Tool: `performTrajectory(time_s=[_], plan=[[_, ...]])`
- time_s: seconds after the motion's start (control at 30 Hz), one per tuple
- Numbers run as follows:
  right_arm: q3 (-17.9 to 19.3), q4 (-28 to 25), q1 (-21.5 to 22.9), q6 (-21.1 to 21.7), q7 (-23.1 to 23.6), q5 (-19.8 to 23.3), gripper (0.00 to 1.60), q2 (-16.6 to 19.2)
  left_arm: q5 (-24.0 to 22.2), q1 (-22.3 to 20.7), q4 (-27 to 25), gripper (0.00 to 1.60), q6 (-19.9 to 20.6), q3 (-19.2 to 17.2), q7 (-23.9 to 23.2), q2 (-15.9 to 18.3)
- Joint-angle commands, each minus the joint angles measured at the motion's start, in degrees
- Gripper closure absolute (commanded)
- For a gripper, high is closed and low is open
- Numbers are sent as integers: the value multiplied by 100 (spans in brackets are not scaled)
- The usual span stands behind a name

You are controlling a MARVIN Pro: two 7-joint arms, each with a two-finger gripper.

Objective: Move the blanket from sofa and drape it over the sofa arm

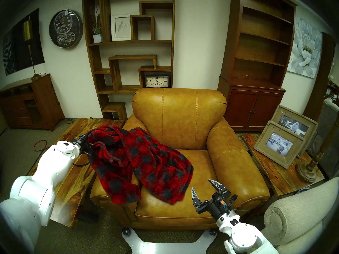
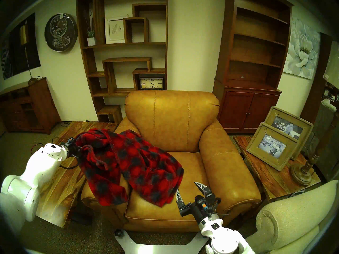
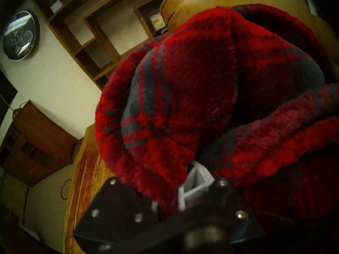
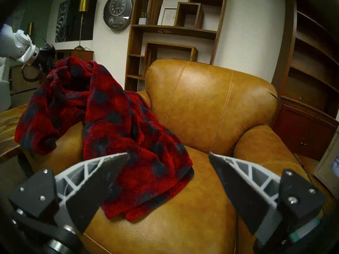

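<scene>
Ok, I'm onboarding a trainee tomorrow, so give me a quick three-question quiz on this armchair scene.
1. True or false: the left tool grips the blanket.
2. The right tool is: A) open and empty, B) shut on fabric, C) resting on the picture frame.
3. Fill in: the blanket's lower end lies on the chair's ____.

Key: 1 true. 2 A. 3 seat; the rest lies across the left armrest.
</scene>
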Motion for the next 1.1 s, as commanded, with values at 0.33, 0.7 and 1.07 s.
performTrajectory(time_s=[0.33, 0.7, 1.07], plan=[[-8, -193, -8, -40, 37, -9, 0, 66, 648, -535, 375, 160, -784, 23, -1407, 947], [-13, -227, -24, -26, 41, 12, 0, 106, 1041, -859, 1227, 160, -1496, 361, -1159, 595], [-26, -214, -11, -28, 35, 29, 0, 128, 495, -933, 1338, 0, -2397, -152, -1140, 568]])
